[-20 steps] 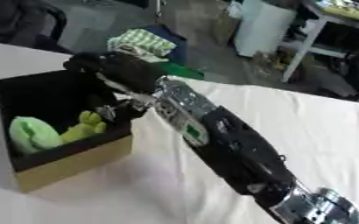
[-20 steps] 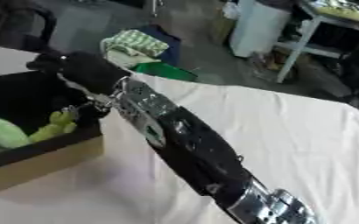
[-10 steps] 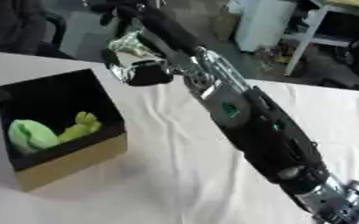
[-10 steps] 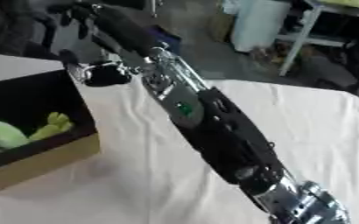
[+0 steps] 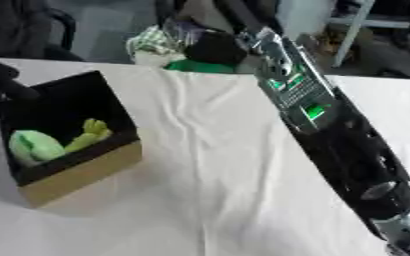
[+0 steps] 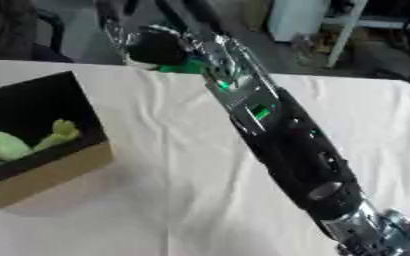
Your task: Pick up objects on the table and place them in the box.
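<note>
Now that the right hand [image 6: 156, 46] has lifted away from the box [image 5: 77, 165] toward 2 o'clock, whether its fingers are open I cannot tell; the green objects [image 5: 35, 146] lie inside, so one placing looks done.

Even, diffuse indoor light, moderately bright, no hard highlights. White cloth-covered surface [image 5: 217, 165] reads slightly warm and near blown out in the middle, its creases still visible. Soft shadow falls off the near side of the black-lined tan cardboard box [image 5: 77, 172] onto the cloth, towards the lower left; box interior is dark, with only the green and yellow soft items [image 5: 55, 142] inside showing any colour. Both views are soft overall, with heavy motion blur along the black and silver right arm [image 6: 287, 145], worst at its far end near the top edge, where the right hand [image 6: 156, 45] smears into the dim, cluttered background. Small green lights on the forearm bloom slightly.
</note>
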Motion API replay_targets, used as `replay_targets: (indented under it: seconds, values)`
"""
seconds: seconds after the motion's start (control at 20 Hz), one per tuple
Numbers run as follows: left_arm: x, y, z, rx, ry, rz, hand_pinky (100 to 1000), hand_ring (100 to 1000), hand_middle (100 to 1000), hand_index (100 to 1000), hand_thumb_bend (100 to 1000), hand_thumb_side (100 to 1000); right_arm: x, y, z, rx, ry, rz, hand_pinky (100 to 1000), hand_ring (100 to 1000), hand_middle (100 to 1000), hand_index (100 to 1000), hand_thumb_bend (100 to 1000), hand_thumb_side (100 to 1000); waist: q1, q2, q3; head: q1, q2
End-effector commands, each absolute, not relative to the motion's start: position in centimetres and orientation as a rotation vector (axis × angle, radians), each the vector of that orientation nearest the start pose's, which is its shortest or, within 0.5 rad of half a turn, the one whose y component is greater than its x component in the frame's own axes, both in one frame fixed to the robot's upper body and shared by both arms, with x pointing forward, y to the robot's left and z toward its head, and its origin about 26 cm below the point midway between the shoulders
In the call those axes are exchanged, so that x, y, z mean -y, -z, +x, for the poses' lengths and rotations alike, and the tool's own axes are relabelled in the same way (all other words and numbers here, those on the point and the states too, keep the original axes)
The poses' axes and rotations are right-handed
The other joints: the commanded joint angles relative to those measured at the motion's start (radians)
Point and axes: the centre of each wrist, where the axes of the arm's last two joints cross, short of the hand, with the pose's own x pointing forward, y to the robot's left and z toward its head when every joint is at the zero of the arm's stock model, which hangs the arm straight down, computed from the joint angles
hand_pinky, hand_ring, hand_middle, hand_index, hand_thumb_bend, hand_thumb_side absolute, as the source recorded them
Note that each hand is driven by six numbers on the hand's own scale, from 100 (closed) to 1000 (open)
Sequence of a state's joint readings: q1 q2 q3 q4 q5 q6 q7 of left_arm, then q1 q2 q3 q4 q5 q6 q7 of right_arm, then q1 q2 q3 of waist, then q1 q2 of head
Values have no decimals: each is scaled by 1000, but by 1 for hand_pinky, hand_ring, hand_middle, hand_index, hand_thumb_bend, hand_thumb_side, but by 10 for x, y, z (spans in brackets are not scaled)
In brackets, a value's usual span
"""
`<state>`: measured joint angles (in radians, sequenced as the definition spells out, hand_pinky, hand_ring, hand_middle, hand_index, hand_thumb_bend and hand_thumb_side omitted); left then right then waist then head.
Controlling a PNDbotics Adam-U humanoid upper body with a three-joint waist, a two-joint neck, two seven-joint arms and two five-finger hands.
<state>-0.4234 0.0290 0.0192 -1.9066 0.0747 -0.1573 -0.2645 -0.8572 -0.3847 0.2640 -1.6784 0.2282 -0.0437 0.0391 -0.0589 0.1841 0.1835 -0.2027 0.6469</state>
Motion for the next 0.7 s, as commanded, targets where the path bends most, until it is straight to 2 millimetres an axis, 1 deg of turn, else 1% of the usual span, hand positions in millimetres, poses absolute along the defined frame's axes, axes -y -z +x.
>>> replay_targets:
  seconds: [0.05,0.35,0.6,0.65,0.7]
  values:
    - [-211,-199,327,2451,388,-275,625,561,591,804,234,597,172,-303,356,-3384,1219,317,820,571,662,917,100,468,16,-19,-14,34,23]
    - [-222,-187,330,2419,357,-219,622,558,589,803,228,606,185,-286,344,-3451,1203,221,824,564,652,915,100,501,46,-20,-55,89,44]
    - [-229,-180,332,2398,335,-183,620,559,588,802,225,612,197,-266,333,-3496,1224,150,832,560,643,912,100,507,63,-17,-85,132,50]
    - [-231,-178,332,2393,331,-177,620,559,587,802,212,595,199,-260,331,-3509,1228,131,834,558,632,906,100,505,67,-16,-93,145,51]
    - [-232,-177,332,2389,329,-173,620,559,587,802,224,615,201,-256,329,-3518,1233,105,835,556,625,903,100,507,71,-15,-100,154,50]
